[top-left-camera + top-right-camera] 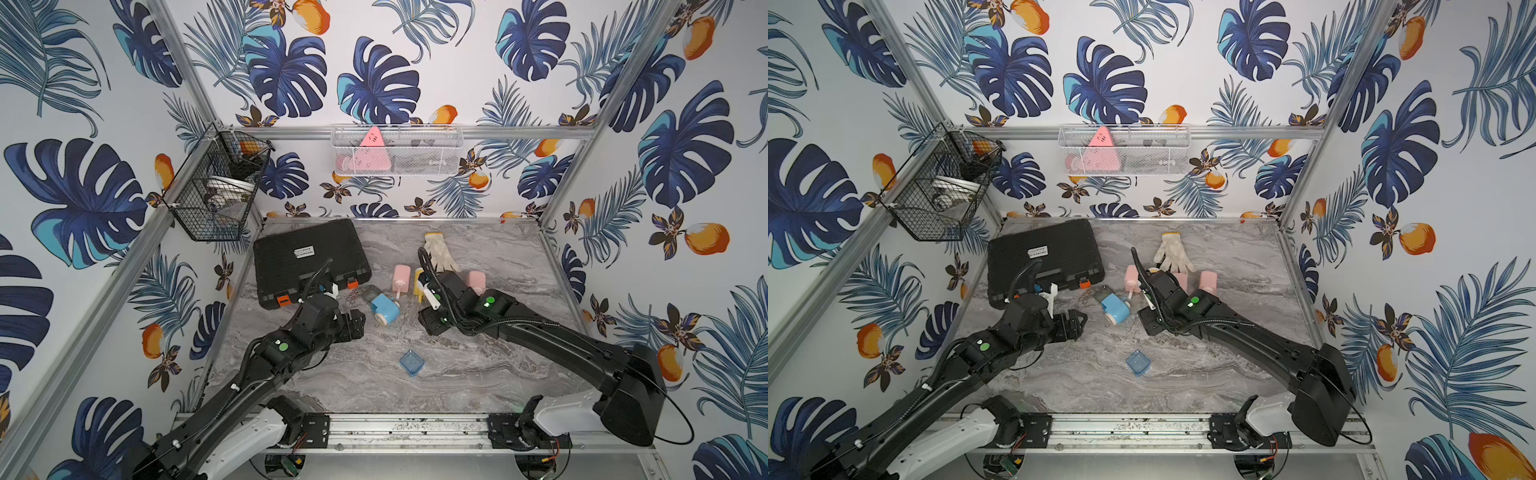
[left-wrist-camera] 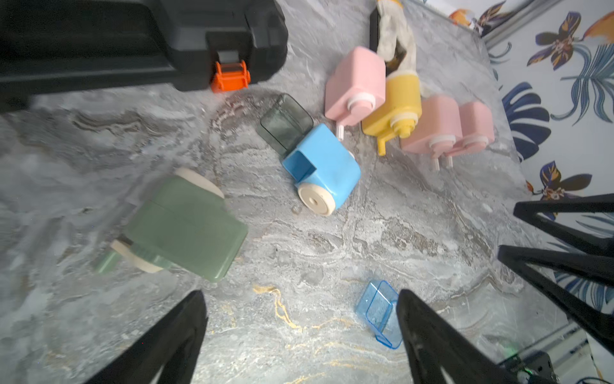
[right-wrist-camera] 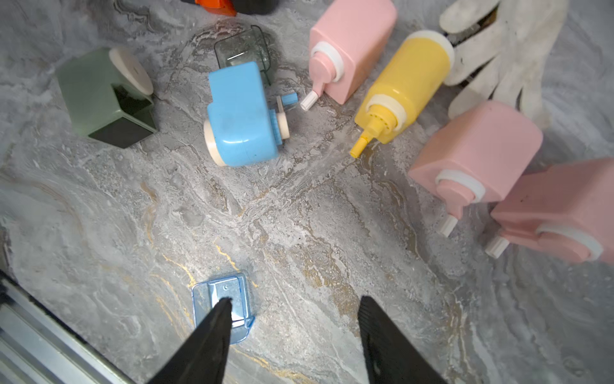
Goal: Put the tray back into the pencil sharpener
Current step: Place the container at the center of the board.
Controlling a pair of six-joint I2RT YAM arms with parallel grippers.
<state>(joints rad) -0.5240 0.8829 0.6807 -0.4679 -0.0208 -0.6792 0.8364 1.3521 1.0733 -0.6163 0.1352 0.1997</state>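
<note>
hovering, we are holding left gripper (image 2: 300, 294) wide, right gripper (image 3: 295, 298) open, both empty; blue tray (image 1: 412, 362) is lying apart from blue pencil sharpener (image 1: 385, 309).

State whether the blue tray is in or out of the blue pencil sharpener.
Out: the blue tray lies alone on the table, apart from the blue sharpener.

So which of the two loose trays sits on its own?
The blue tray, out in the open; the grey tray lies right beside the blue sharpener.

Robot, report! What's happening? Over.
Open, empty: left hand, right hand. Loose: clear blue plastic tray, apart from blue pencil sharpener. Nothing between them.
</note>
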